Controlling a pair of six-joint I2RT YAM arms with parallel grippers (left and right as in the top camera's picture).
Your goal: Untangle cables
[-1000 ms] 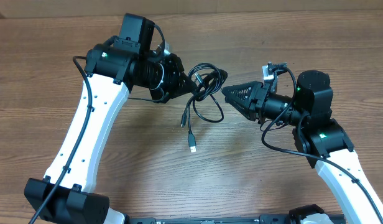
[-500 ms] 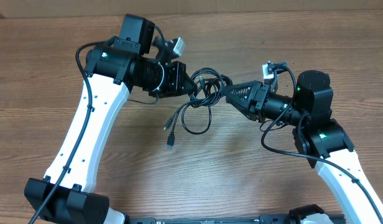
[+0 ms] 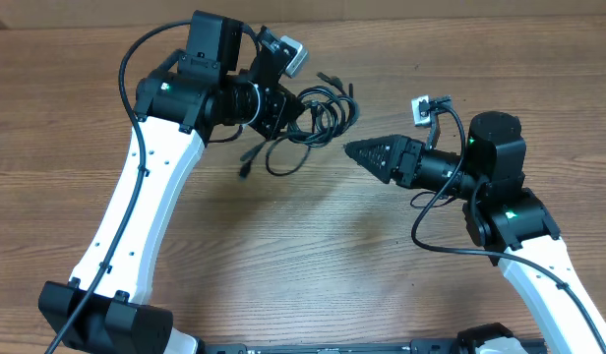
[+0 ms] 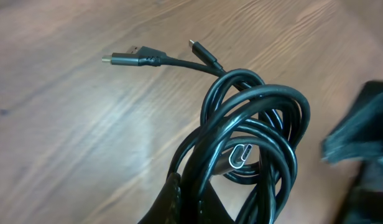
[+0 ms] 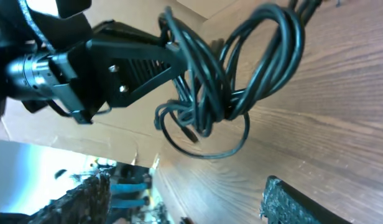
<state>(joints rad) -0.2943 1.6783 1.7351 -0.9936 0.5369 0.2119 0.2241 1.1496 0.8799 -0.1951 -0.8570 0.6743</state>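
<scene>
The bench (image 3: 283, 246) is a brown wood-grain top. A plain tan panel (image 3: 431, 8) runs along its far edge. In the right wrist view the same tan panel shows beyond the bench, with a bright, blurred part of the room past it that we cannot make out.

The cables (image 3: 323, 110) are thin black cords wound together into one loose bundle of overlapping loops, at the far middle of the bench. One loop (image 3: 283, 162) sags out of the bundle on its near side, and a plug end (image 3: 246, 169) dangles to the left of it. In the left wrist view we see the loops up close (image 4: 260, 106). A flat metal-tipped plug (image 4: 126, 59) and a smaller slim plug (image 4: 201, 53) stick out side by side, and a small silver oval connector (image 4: 241, 154) faces us from inside the coil. We cannot tell whether the lowest loop touches the bench.

The left arm rises from the near left corner. Its white link slants toward the far side and its wrist turns right. The left end effector (image 3: 288, 106) is clamped tight on the left side of the bundle and holds it up. The right arm comes from the near right and reaches left, high over the bench. The right end effector (image 3: 354, 150) points at the bundle from its near right, apart from it and holding nothing. In its own wrist view its fingers (image 5: 79, 196) stand wide apart.
</scene>
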